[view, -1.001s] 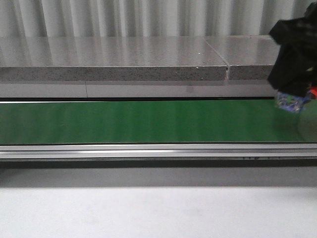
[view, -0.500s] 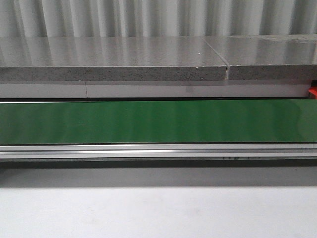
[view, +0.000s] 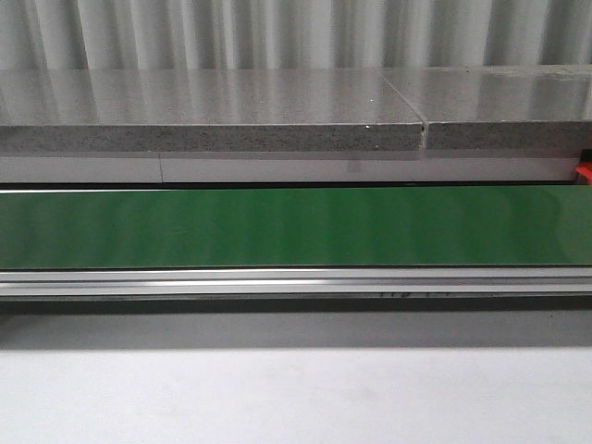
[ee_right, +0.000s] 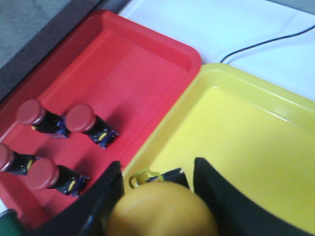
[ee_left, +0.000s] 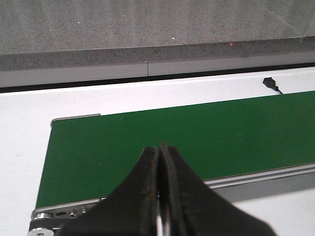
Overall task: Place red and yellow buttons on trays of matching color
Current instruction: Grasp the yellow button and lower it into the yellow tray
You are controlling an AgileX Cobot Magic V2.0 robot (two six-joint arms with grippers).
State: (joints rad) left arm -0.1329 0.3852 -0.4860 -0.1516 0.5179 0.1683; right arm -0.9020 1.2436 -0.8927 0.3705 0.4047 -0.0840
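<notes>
In the right wrist view my right gripper [ee_right: 158, 172] is shut on a yellow button [ee_right: 162, 209], its fingers on both sides of the round cap. It hangs over the near corner of the yellow tray [ee_right: 246, 137], right beside the red tray [ee_right: 133, 54]. Several red buttons [ee_right: 81, 118] lie on their sides in the red tray. My left gripper [ee_left: 159, 147] is shut with nothing in it, above the end of the green belt [ee_left: 197, 132]. Neither gripper shows in the front view, where the green belt [view: 296, 227] carries no buttons.
A grey stone ledge [view: 213, 111] runs behind the belt and a white tabletop [view: 296, 398] lies in front. A red sliver [view: 584, 173] shows at the right edge. A black cable [ee_right: 266, 42] lies beyond the trays, and a black plug [ee_left: 269, 82] beside the belt.
A second ago the right arm was at the right edge of the front view; it has gone out of that view to the right. Marks under the belt rail drift left.
</notes>
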